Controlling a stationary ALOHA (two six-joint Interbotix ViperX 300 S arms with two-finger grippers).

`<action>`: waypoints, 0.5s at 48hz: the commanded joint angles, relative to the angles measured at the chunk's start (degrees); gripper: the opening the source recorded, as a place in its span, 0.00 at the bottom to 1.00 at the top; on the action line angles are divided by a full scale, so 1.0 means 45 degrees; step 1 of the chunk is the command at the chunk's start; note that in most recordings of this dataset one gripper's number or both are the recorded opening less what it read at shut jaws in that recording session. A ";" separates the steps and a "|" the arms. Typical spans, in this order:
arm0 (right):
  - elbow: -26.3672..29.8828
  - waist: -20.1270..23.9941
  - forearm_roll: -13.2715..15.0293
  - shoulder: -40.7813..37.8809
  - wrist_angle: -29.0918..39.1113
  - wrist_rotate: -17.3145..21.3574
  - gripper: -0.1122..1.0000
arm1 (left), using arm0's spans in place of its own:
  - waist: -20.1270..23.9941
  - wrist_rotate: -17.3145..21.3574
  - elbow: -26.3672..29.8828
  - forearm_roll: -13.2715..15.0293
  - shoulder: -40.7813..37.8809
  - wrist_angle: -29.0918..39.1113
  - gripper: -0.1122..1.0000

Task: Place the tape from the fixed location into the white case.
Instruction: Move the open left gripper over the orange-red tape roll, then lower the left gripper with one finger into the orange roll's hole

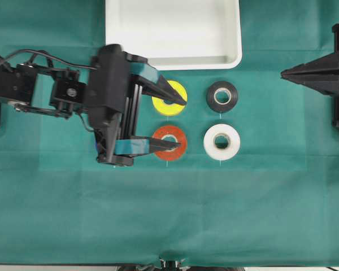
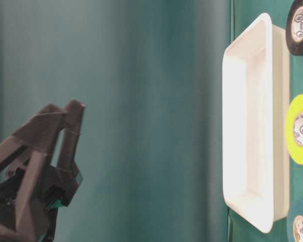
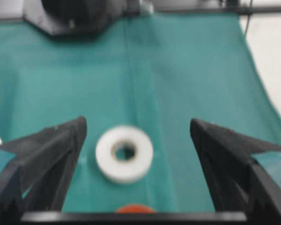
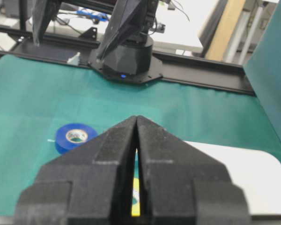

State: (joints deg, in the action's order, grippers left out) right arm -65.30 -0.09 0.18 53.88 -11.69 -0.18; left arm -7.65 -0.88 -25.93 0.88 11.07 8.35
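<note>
The tape (image 1: pixel 169 143) is an orange-red roll lying flat on the green cloth, just below a yellow roll (image 1: pixel 169 99). My left gripper (image 1: pixel 182 125) is open wide above these two. One fingertip lies over the tape's core and the other over the yellow roll's edge. In the left wrist view the gripper (image 3: pixel 138 123) holds nothing, and only a sliver of the tape (image 3: pixel 135 208) shows at the bottom edge. The white case (image 1: pixel 172 34) sits at the top centre with nothing in it. My right gripper (image 1: pixel 285 73) rests at the right edge, shut and holding nothing.
A black roll (image 1: pixel 222 96) and a white roll (image 1: pixel 222 141) lie to the right of the yellow roll and the tape. A blue roll (image 4: pixel 73 136) lies to the left of the tape. The white case's rim (image 2: pixel 252 126) stands raised above the cloth.
</note>
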 commanded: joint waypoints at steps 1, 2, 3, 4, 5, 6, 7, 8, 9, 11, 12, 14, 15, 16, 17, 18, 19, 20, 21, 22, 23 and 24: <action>0.0352 -0.0020 0.0020 -0.0059 -0.0078 -0.0020 0.10 | 0.0000 -0.0020 0.0937 0.0020 -0.0098 0.1328 1.00; 0.0371 -0.0020 0.0020 -0.0059 -0.0059 -0.0020 0.10 | 0.0020 -0.0020 0.1113 0.0020 -0.0176 0.1641 1.00; 0.0371 -0.0020 0.0020 -0.0059 -0.0039 -0.0020 0.10 | 0.0020 -0.0020 0.1250 0.0020 -0.0254 0.1973 1.00; 0.0371 0.0000 0.0020 -0.0059 -0.0039 -0.0020 0.10 | 0.0020 -0.0039 0.1426 0.0020 -0.0332 0.2324 1.00; 0.0371 -0.0020 0.0020 -0.0059 -0.0020 -0.0020 0.10 | 0.0000 -0.0039 0.1602 0.0020 -0.0430 0.2695 1.00; 0.0352 -0.0020 0.0020 -0.0059 0.0000 -0.0020 0.10 | 0.0020 -0.0039 0.1758 0.0020 -0.0508 0.3047 1.00; 0.0371 -0.0020 0.0020 -0.0039 0.0000 -0.0020 0.10 | 0.0020 -0.0039 0.1953 0.0020 -0.0605 0.3418 1.00; 0.0371 -0.0020 0.0020 -0.0039 0.0020 -0.0020 0.10 | 0.0020 -0.0039 0.2187 0.0020 -0.0742 0.3965 1.00; 0.0371 -0.0020 0.0020 -0.0039 0.0020 0.0000 0.10 | 0.0020 -0.0039 0.2363 0.0039 -0.0840 0.4336 1.00; 0.0371 -0.0020 0.0020 -0.0039 0.0039 0.0000 0.10 | 0.0000 -0.0039 0.2695 0.0020 -0.1016 0.5039 1.00; 0.0371 0.0000 0.0020 -0.0039 0.0039 0.0000 0.10 | -0.0020 -0.0059 0.2871 0.0020 -0.1113 0.5391 1.00; 0.0371 -0.0020 0.0020 -0.0039 0.0039 0.0000 0.10 | -0.0039 -0.0098 0.3184 0.0020 -0.1309 0.5996 1.00; 0.0371 0.0000 0.0020 -0.0039 0.0059 0.0000 0.10 | -0.0059 -0.0117 0.3340 0.0020 -0.1387 0.6309 1.00; 0.0371 -0.0020 0.0020 -0.0059 0.0039 0.0000 0.10 | -0.0078 -0.0137 0.3555 0.0020 -0.1523 0.6738 1.00; 0.0371 -0.0020 0.0020 -0.0039 0.0039 0.0000 0.10 | -0.0098 -0.0156 0.3730 0.0020 -0.1602 0.7031 1.00; 0.0371 -0.0020 0.0020 -0.0039 0.0059 0.0000 0.10 | -0.0117 -0.0156 0.3887 0.0020 -0.1680 0.7324 1.00; 0.0371 -0.0020 0.0020 -0.0039 0.0039 0.0000 0.10 | -0.0117 -0.0156 0.4004 0.0020 -0.1758 0.7578 1.00; 0.0371 -0.0020 0.0020 -0.0059 0.0059 0.0000 0.10 | -0.0137 -0.0156 0.4141 0.0020 -0.1816 0.7852 1.00; 0.0371 -0.0020 0.0020 -0.0039 0.0059 0.0000 0.10 | -0.0156 -0.0156 0.4355 0.0020 -0.1934 0.8184 1.00; 0.0371 0.0000 0.0020 -0.0059 0.0059 0.0000 0.10 | -0.0176 -0.0156 0.4473 0.0020 -0.1992 0.8398 1.00; 0.0371 -0.0020 0.0020 -0.0059 0.0059 0.0000 0.10 | -0.0195 -0.0156 0.4570 0.0020 -0.2070 0.8594 1.00; 0.0371 -0.0020 0.0020 -0.0059 0.0059 0.0000 0.10 | -0.0195 -0.0156 0.4668 0.0020 -0.2129 0.8770 1.00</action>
State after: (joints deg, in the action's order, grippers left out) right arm -65.30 -0.09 0.18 53.88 -11.25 -0.18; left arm -8.17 -1.49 -8.00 0.88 1.41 44.82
